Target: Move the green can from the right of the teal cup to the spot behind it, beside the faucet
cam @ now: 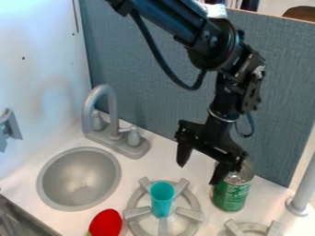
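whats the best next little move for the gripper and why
Probably a small sideways shift before lowering: the open gripper has one finger overlapping the green can in this view and the other off toward the sink, so the can doesn't look centred between them.

The turquoise cup [162, 203] is standing upright on a grey burner [137, 212] and is serving as reference point. The black gripper [200, 173] is hanging behind the cup and to its right, its two fingers standing apart. Right of the cup, a green can [231, 192] is standing upright near one finger; contact is remaining unconfirmed. A red object [106, 223] is lying left of the cup, toward the camera. The round sink [80, 179] is sitting farther left of the cup, and the grey faucet [109, 110] is rising behind the cup, to its left.
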